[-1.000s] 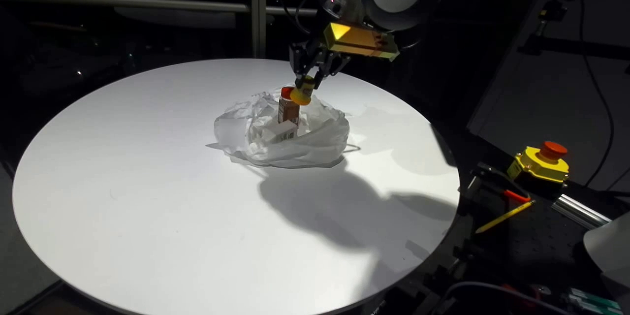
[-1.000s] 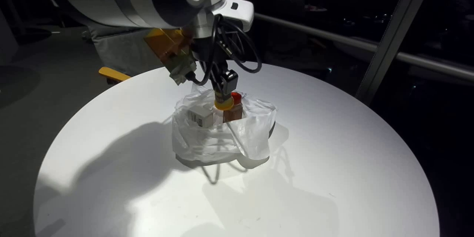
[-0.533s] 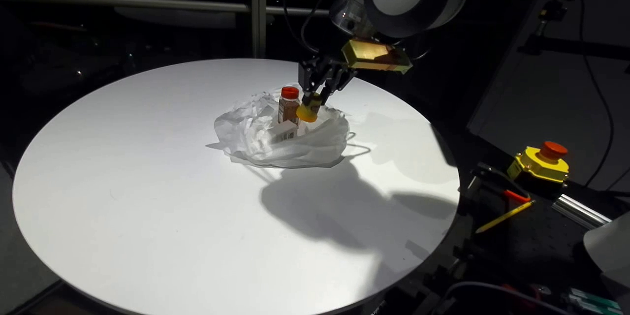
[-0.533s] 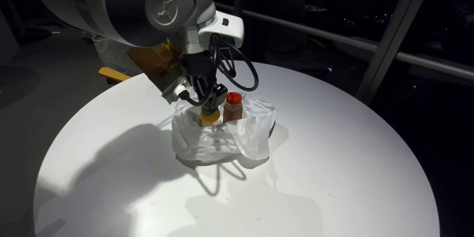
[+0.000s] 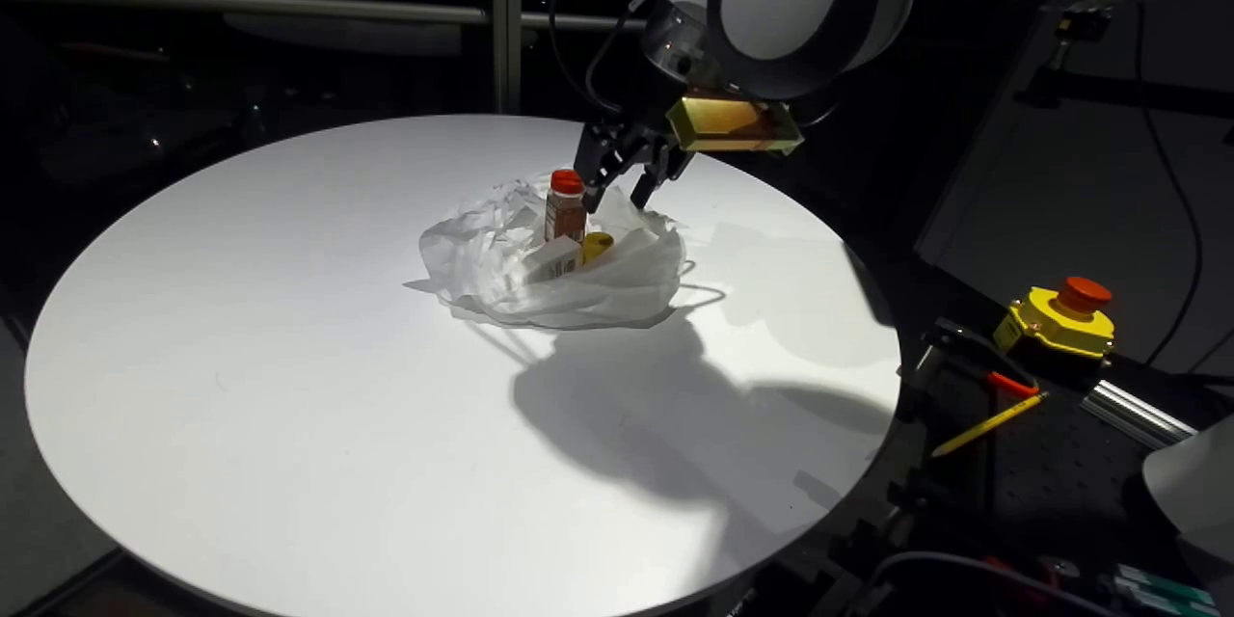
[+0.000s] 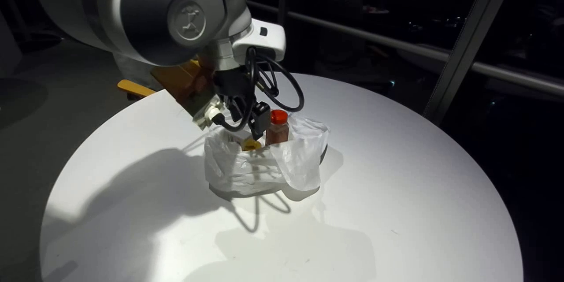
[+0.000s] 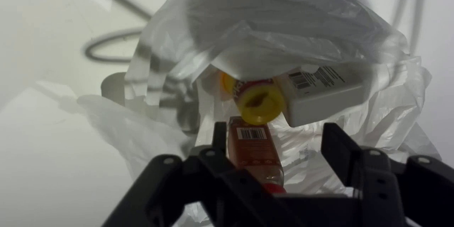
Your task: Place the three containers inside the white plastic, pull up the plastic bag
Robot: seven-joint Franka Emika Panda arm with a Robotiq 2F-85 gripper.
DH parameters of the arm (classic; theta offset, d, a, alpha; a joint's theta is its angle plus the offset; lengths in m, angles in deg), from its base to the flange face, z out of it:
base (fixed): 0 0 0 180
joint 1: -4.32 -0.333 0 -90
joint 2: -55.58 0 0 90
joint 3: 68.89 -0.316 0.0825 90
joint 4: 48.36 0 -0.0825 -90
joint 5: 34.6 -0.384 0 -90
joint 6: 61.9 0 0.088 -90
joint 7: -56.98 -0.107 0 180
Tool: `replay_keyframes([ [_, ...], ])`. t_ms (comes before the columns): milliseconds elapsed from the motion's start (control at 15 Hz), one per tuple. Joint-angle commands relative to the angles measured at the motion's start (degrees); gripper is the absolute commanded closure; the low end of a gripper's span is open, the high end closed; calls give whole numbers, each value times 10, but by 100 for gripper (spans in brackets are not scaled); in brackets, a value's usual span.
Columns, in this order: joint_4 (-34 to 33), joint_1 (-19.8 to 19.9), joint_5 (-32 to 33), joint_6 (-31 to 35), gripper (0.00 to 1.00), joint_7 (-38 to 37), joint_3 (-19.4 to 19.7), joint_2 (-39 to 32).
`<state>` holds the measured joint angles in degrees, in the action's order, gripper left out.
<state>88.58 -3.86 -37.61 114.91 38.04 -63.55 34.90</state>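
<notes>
On the yellow tub (image 7: 261, 105) the wrist view shows a red label band with pale letters starting "Pla"; the rest is blurred or hidden. The white box (image 7: 324, 99) carries a barcode and rows of dark print too small to read. The bottle (image 7: 253, 150) has a barcode on a white patch, with fine marks lower down that cannot be made out. In an exterior view a round badge (image 6: 189, 21) with a pale figure sits on the arm (image 6: 147, 13).

All three are inside the crumpled white bag (image 5: 607, 294), which lies open at the top on the round white bench (image 5: 289, 405). The bottle stands upright, brownish red under a red lid (image 5: 566, 181). The tub is tilted next to the box; whether they touch I cannot tell.

The hand (image 7: 275, 138) is spread, its fingers (image 7: 337, 149) apart above the bag's mouth.

Only the wrist view gives the tub's lettering. The lid is plain in both exterior views but just a sliver in the wrist view. A yellow pencil (image 5: 988, 426) and a red-topped button (image 5: 1060, 323) appear in an exterior view.
</notes>
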Motion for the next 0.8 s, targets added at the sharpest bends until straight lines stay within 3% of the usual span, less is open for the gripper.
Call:
replay_keyframes([
  [0, -3, -8, -39, -54, 0, -27, 9, 51],
  [333, 4, 59, -110, -175, 0, -24, -16, 107],
  [533, -23, 117, -233, -271, 0, 54, -45, 91],
  [733, -59, 151, -346, -302, 0, 96, -51, 52],
])
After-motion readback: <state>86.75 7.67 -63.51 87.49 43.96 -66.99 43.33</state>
